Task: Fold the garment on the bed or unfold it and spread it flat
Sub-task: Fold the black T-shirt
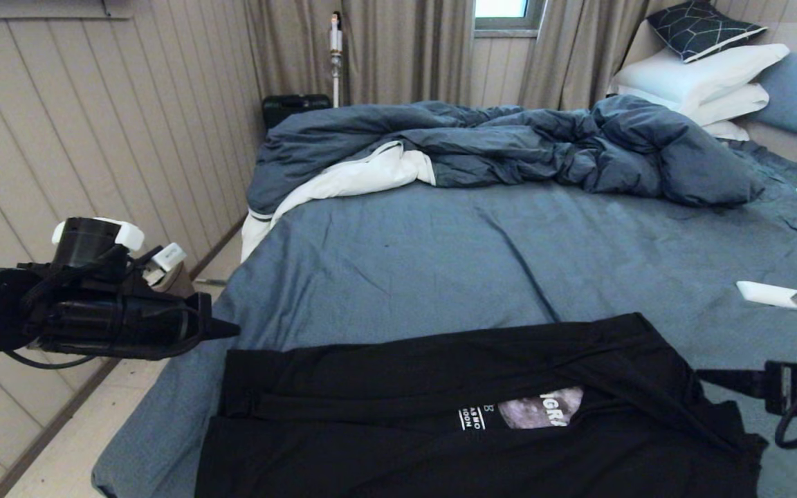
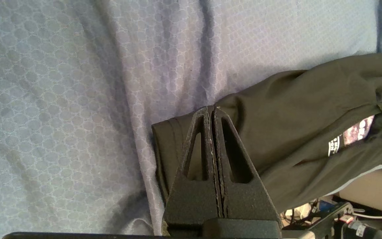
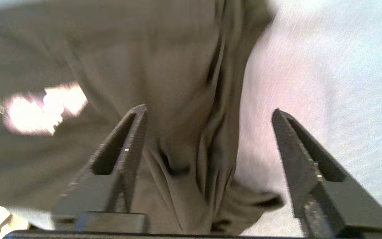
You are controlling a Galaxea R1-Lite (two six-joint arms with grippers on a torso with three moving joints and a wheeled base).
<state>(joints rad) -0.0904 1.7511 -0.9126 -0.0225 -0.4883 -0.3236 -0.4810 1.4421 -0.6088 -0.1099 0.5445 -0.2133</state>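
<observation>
Our right claw [image 3: 209, 113] gapes wide over the black T-shirt's [image 1: 440, 387] bunched right edge on the bed [image 1: 405, 256]; our left claw [image 2: 212, 109], pinched empty, hangs over its left edge.

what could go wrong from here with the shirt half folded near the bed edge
1. The right end effector stands open over the bunched side fold of the shirt; closing here could catch several layers and drag the fold apart.
2. The shirt lies close to the near edge of the bed, so a pull toward the robot could slide it off.
3. The left end effector is shut above the shirt's corner; dipping could ruck the fabric.
</observation>
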